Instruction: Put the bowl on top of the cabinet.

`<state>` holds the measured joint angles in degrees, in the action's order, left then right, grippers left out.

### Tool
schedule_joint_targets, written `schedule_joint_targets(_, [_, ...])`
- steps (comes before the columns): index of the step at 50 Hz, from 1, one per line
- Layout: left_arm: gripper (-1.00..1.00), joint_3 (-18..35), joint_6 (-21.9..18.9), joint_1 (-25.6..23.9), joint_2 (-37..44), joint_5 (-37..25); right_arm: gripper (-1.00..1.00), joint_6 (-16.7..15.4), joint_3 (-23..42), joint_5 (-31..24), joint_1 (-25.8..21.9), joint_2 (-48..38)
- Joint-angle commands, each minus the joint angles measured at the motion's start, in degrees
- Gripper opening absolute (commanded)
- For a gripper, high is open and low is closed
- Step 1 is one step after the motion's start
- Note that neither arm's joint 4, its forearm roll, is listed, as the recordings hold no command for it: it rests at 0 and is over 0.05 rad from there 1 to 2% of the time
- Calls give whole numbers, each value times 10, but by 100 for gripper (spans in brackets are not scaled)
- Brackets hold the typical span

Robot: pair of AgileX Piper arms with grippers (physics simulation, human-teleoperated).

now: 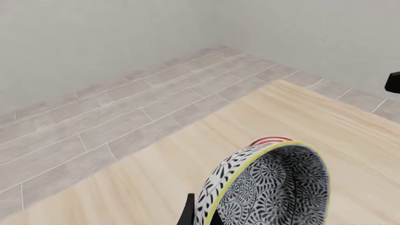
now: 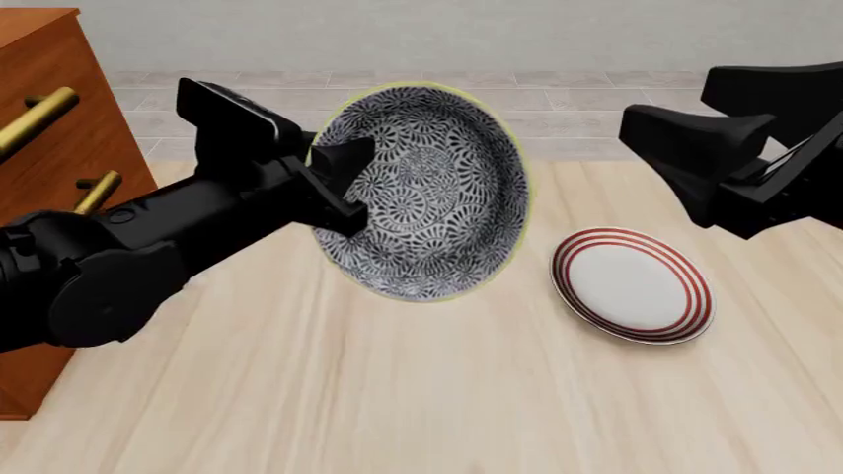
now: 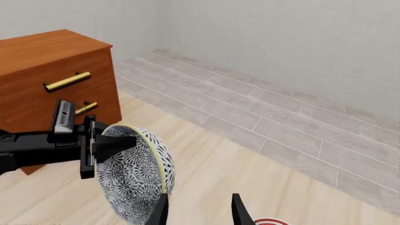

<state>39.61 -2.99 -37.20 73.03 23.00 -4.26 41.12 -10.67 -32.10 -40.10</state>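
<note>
My left gripper (image 2: 336, 183) is shut on the rim of the bowl (image 2: 421, 193), which has a dark-and-white floral pattern and a pale rim. The bowl hangs above the table, tipped on its side with its inside facing the front camera. In the left wrist view the bowl (image 1: 269, 187) fills the space by one finger (image 1: 187, 213). The reddish-brown cabinet (image 2: 39, 99) with brass handles stands at the table's left, beside the left arm. My right gripper (image 2: 665, 109) hovers open at the right, above the plate, with nothing between its fingertips (image 3: 161, 208).
A flat white plate (image 2: 633, 286) with red rings lies on the wooden table (image 2: 395, 395) to the right of the bowl. Beyond the table's far edge are a grey tiled floor (image 2: 593, 99) and a pale wall.
</note>
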Motion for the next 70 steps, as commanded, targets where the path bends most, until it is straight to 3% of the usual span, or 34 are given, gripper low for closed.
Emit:
schedule_joint_targets(1, [-100,-14,-21,17,-53,-22,100,-2,-2,0,-2,1])
schedule_joint_targets(29, [-100,-26,-22,27,-84,-34,100,-3,-3,0,-1,2])
schedule_joint_targets(30, [-100,39,-80,34,-61,-107,100,0,4,-9,-1,11])
schedule_joint_targets(31, [-100,-27,-25,29,-87,-35,100,-3,-2,-1,-1,3])
schedule_joint_targets(35, [-100,-22,-29,37,-84,-45,100,-2,-2,-1,-2,3])
schedule_joint_targets(42, [-100,4,-31,50,-91,-90,100,-2,-2,-2,-4,4])
schedule_joint_targets(48, [-100,55,-36,82,-103,-176,100,0,-1,-5,-7,6])
schedule_joint_targets(60, [-100,146,32,129,-127,-301,100,2,-5,0,-13,0])
schedule_joint_targets(70, [-100,205,42,175,-139,-372,100,4,-9,6,-16,-7])
